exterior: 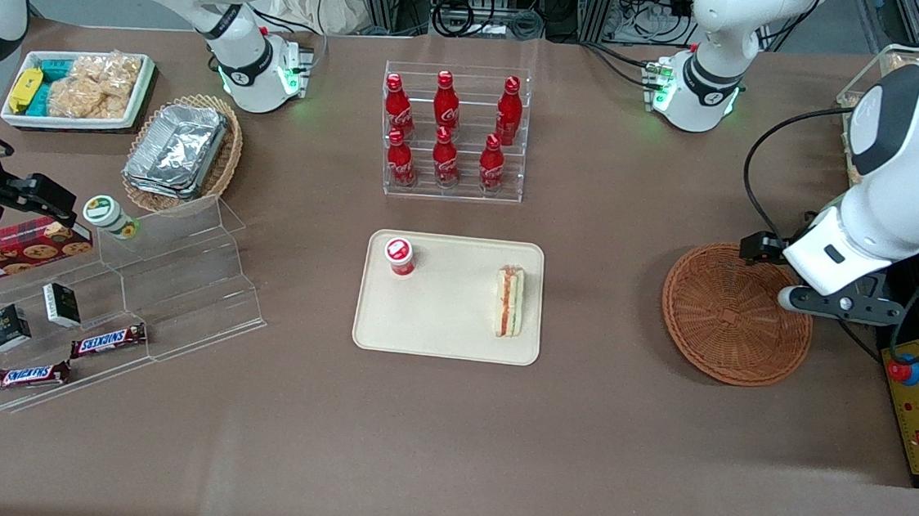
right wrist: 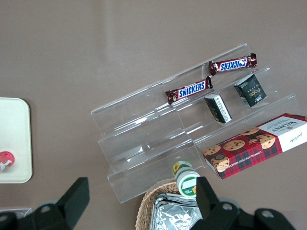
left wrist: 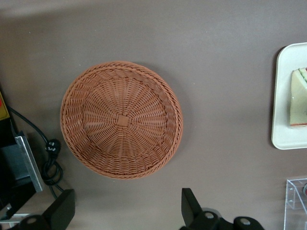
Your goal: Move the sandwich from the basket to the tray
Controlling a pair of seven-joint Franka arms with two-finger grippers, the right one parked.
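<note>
Brown worktop. Basket (exterior: 737, 314) holds nothing; gripper (left wrist: 125, 213) above it, fingers (left wrist: 61, 208) apart. Sandwich (exterior: 509, 300) lies in tray (exterior: 446, 327) beside a red-capped bottle (exterior: 400, 256), toward the working arm's end.

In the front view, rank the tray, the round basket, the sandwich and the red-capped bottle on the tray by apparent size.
1. Tray, largest.
2. Round basket, empty.
3. Sandwich, lying on the tray.
4. Red-capped bottle, smallest, though seen from above, so its height is hidden.

The pincer hangs open above the basket.

White arm shells, black joints, black gripper (left wrist: 125, 215) fingers.
</note>
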